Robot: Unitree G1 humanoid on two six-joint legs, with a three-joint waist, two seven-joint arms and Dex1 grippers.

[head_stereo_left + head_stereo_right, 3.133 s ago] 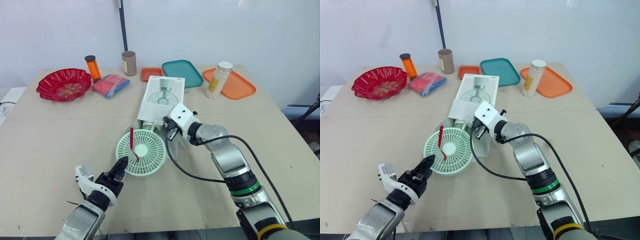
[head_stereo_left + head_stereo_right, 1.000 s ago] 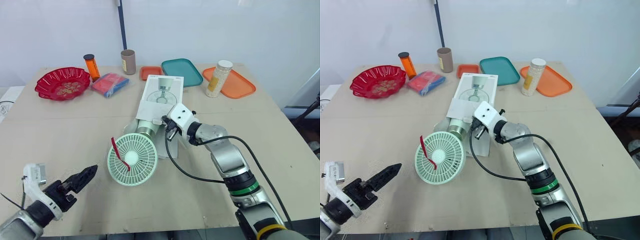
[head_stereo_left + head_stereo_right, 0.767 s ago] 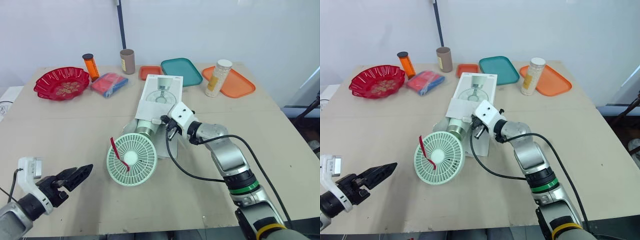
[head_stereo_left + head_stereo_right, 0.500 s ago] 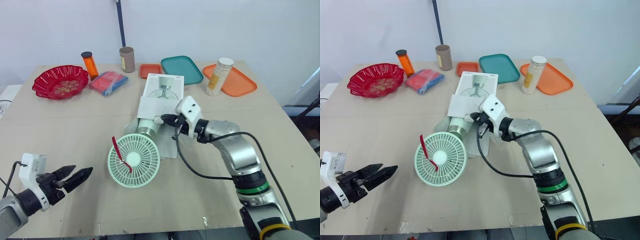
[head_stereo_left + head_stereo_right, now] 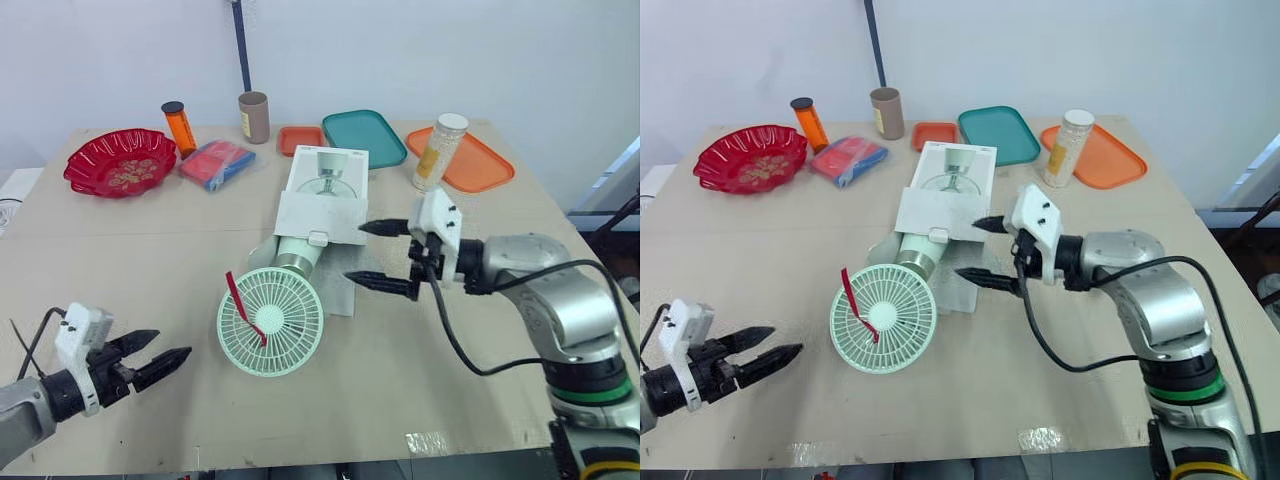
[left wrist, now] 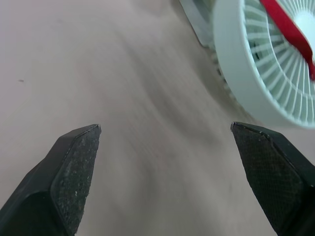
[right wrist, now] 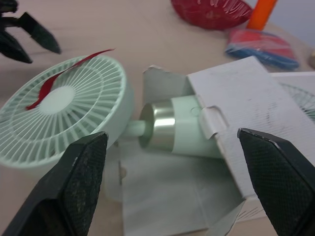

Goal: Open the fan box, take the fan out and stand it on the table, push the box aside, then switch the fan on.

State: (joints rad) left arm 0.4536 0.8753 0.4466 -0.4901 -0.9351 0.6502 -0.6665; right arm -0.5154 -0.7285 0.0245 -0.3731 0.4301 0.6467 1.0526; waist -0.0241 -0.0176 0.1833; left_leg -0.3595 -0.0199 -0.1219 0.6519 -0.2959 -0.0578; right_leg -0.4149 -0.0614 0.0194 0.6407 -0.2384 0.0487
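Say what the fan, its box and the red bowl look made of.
Fan: matte pale-green plastic, judging by its moulded grille. A shiny band on its stem looks metallic. Box: matte white cardboard, with creased flaps. Bowl: glossy red, likely plastic or glass, judging by its highlights.

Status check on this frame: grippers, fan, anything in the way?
Left gripper open, empty, low over table. Right gripper open, empty, beside box. Fan lying down, head out, base inside box. Box flap splayed under fan neck.
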